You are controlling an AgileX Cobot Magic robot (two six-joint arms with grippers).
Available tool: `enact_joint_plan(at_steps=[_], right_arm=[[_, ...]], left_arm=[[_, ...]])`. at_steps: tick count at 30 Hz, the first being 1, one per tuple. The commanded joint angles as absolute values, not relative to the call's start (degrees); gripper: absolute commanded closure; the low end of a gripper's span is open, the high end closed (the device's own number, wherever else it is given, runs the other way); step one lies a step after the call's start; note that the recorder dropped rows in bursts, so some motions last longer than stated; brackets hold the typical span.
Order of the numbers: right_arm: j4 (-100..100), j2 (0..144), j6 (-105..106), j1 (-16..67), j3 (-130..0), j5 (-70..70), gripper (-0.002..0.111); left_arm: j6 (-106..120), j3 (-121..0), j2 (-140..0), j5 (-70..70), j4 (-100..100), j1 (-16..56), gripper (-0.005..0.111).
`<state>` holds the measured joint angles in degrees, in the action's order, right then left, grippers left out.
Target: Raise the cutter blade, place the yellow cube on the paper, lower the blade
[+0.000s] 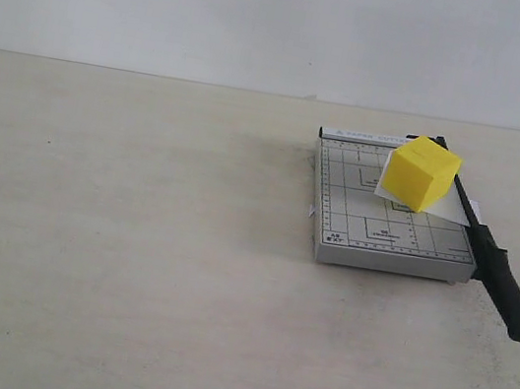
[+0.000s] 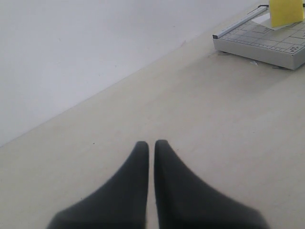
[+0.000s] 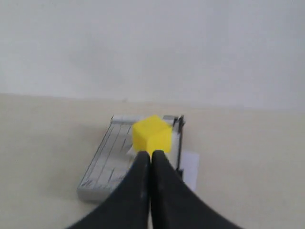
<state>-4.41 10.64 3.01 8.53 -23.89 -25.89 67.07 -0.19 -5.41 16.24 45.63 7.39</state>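
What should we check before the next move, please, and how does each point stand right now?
1. Cube rests on the paper: ok.
2. Blade lies down along the trimmer edge: ok, it looks lowered.
3. Left claw is shut, empty and well away from the trimmer: ok.
4. Right claw is shut and empty, and no arm shows over the trimmer in the exterior view: ok.
5. Paper is cut where it passes under the blade: cannot tell.
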Motion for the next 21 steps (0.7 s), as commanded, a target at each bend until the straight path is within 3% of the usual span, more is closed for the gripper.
enact_joint_plan(at_steps=[1,5,9,13,16,21], right_arm=[[9.78,8.03,-8.66,8.49,-20.46,-14.97,0.108],[14.72,5.71,-17.55,5.86,-9.72,-8.40,0.108],[8.38,1.67,-12.53,2.17,0.00,-4.13,0.108],[-2.93,0.00,1.10,-0.96,0.00,-11.44,0.108],[-7.26,0.00,0.00,-2.89,0.00,-18.77,0.108],[-6.85,0.00,-0.65,-2.98,0.00,-18.78,0.108]], left_arm=[[67.11,0.00,-5.11,15.91,46.05,7.16,0.102],[67.11,0.00,-5.11,15.91,46.05,7.16,0.102],[67.11,0.00,-5.11,15.91,46.05,7.16,0.102],[67.11,0.00,-5.11,15.91,46.05,7.16,0.102],[67.11,0.00,-5.03,16.03,46.05,7.16,0.102],[67.11,0.00,-5.03,16.03,46.05,7.16,0.102]])
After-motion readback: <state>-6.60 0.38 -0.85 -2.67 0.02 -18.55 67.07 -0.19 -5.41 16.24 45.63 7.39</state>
